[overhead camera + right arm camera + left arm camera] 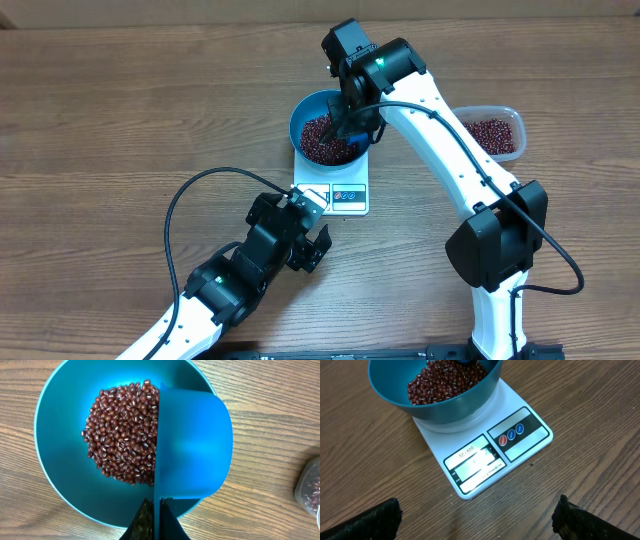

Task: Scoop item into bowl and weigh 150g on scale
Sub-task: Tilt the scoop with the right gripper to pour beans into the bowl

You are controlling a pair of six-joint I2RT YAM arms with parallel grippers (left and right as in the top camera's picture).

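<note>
The red-brown beans [125, 430] lie in a loose heap in the teal bowl [60, 475], directly beneath your right gripper [155, 520] and to the left of the scoop it carries. The heap covers the bowl's bottom and leaves the smooth walls bare. That right gripper has its fingers pressed together on the handle of the blue scoop [192, 445]. The scoop hangs over the bowl's right half with its rounded back toward the wrist camera, so you cannot tell from here what is in it.

The bowl sits on the white digital scale [512, 402] and overhangs the platform on the far side. From your left gripper [477, 515], the scale is just ahead, with its display and three round buttons along the edge nearest the fingers. The display is washed out by glare and cannot be read. The left gripper's fingers stand wide apart, holding nothing, low over the wooden table [365, 470] and clear of the scale.

Farther right of the right gripper, a clear tub [495, 130] holds more of the same beans.
</note>
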